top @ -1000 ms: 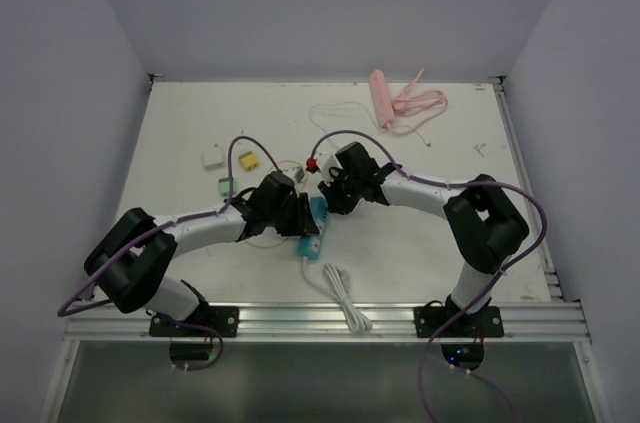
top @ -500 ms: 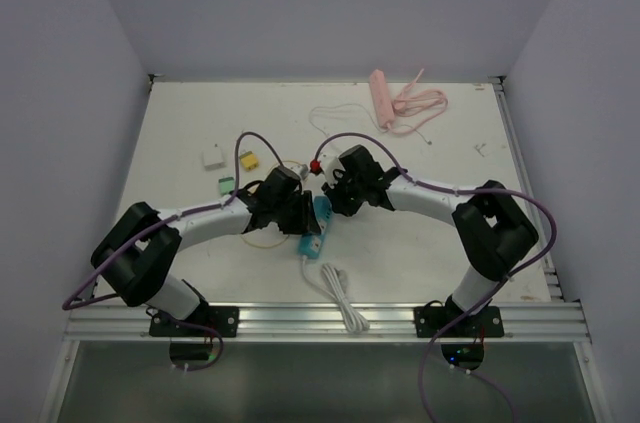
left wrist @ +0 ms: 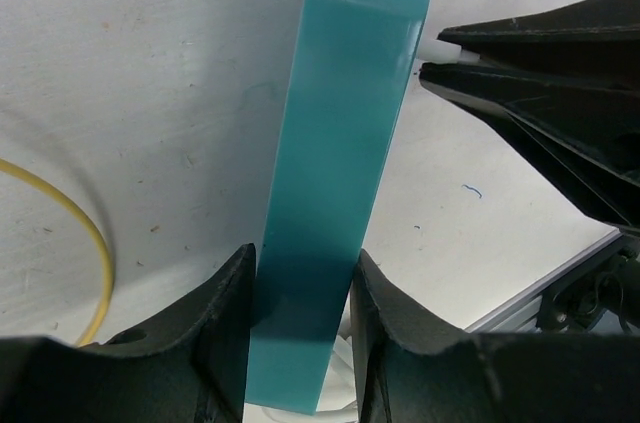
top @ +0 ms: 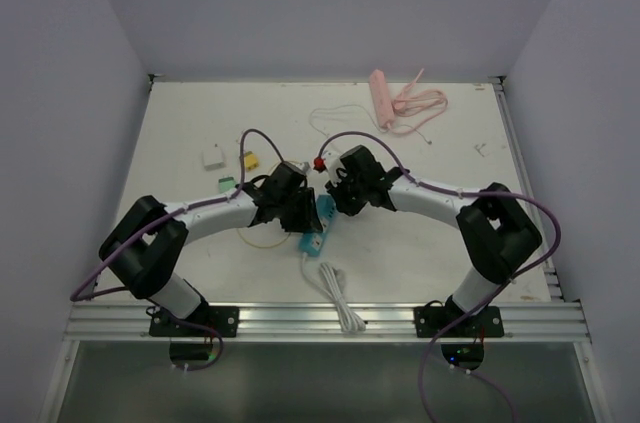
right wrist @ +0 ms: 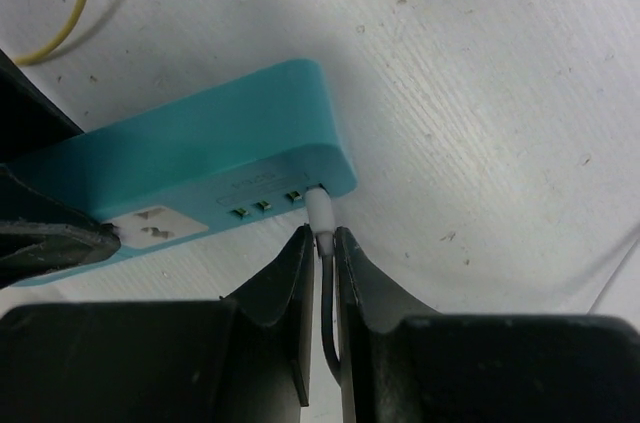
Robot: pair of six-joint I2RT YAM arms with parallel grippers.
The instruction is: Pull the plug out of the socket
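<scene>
The socket [top: 313,236] is a teal power strip lying on the white table; it fills the middle of the left wrist view [left wrist: 345,143]. My left gripper [top: 301,213] [left wrist: 300,278] is shut across its narrow body near one end. The plug [right wrist: 321,211] is a small white connector seated in a port near the end of the strip's [right wrist: 200,173] outlet face, with a dark lead running back from it. My right gripper [top: 329,200] [right wrist: 324,235] is shut on the plug, just behind the port. Its black fingers [left wrist: 540,73] show at the right of the left wrist view.
The strip's white cord [top: 340,298] coils toward the near rail. A yellow wire [top: 262,239] loops under the left arm. Small white [top: 212,156], yellow [top: 249,160] and green [top: 227,183] adapters lie at the left. A pink strip with cord [top: 383,98] sits far back.
Both grippers and the socket have shifted slightly to the right. Both grips look the same and the plug stays in its port.
</scene>
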